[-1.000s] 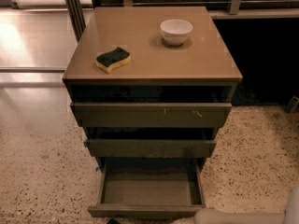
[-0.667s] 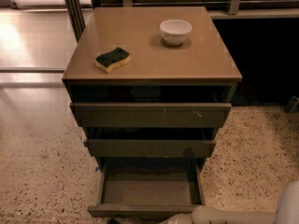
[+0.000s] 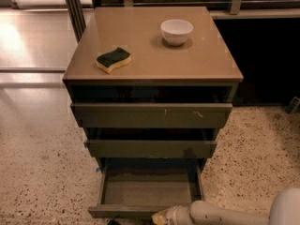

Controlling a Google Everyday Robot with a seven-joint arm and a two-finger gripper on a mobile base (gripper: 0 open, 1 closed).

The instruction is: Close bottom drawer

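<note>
The bottom drawer [image 3: 149, 191] is pulled out, the lowest and narrowest of three dark olive-grey drawers. Its plain grey floor is bare and its flat front [image 3: 123, 212] runs along the bottom of the view. My gripper [image 3: 158, 216] comes in from the lower right on a white arm [image 3: 225, 214]. Its pale tip sits at the drawer front, right of the middle. The bottom edge of the view cuts off the tip.
The mid-width drawer front [image 3: 151, 148] and the widest, scratched one [image 3: 151, 115] sit above. On the brown cabinet top [image 3: 150, 60] lie a yellow-green sponge [image 3: 113, 59] and a white bowl [image 3: 176, 31]. Speckled floor [image 3: 42, 172] lies around the cabinet, with dark railing behind.
My arm has reached further left along the bottom of the view, bringing the gripper up to the bottom drawer's front. The drawer itself has not visibly moved.
</note>
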